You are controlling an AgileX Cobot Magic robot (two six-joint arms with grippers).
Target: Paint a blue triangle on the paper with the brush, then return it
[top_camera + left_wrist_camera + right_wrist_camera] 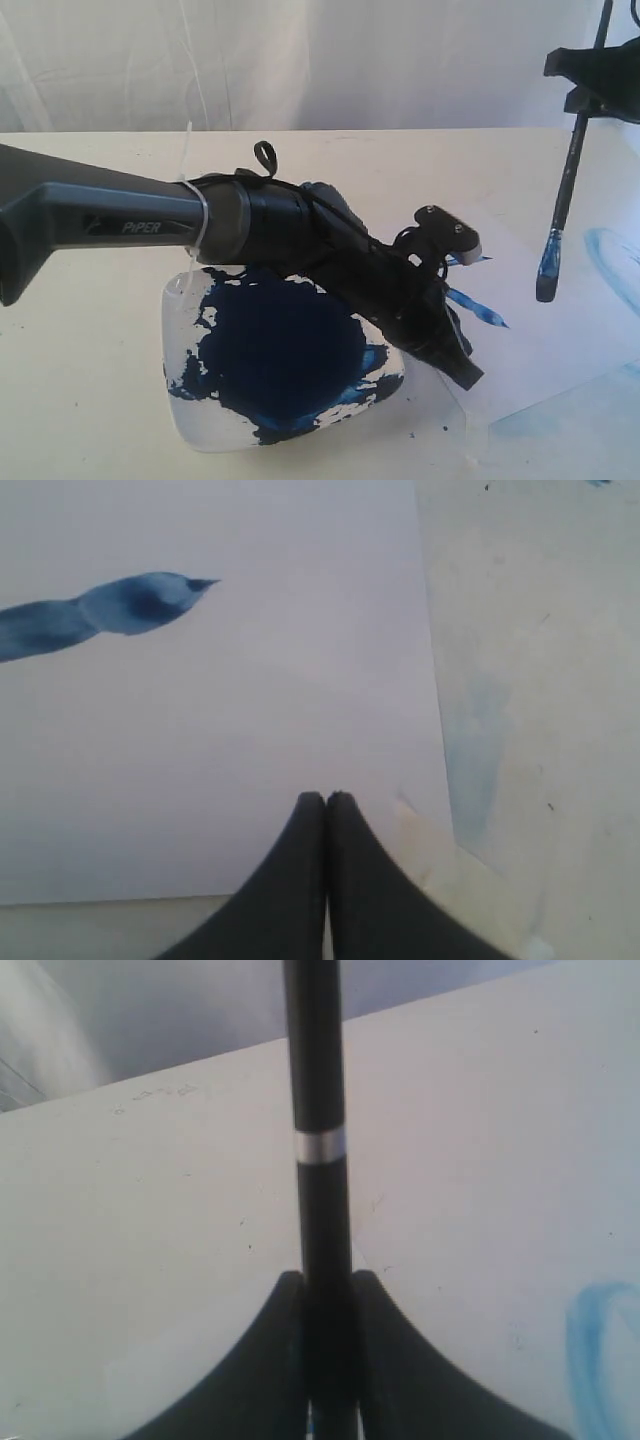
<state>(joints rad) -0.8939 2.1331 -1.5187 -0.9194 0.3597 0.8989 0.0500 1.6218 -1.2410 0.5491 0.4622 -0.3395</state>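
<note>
Right end effector (325,1278) clamped on brush (565,190) handle — bristles down over paper (570,330). Left end effector (326,798) closed, empty, low over paper near one blue stroke (110,610). Paint-smeared plate (215,430) sits under left arm.

Arm lettering: "PIPER", pale slanted capitals on the grey shell of the left arm (110,215), seen in the exterior view.
Tabletop marks: a faint row of marks (150,1092) on the table (120,1260), near the brush (318,1080), right wrist view; too small to read.
</note>
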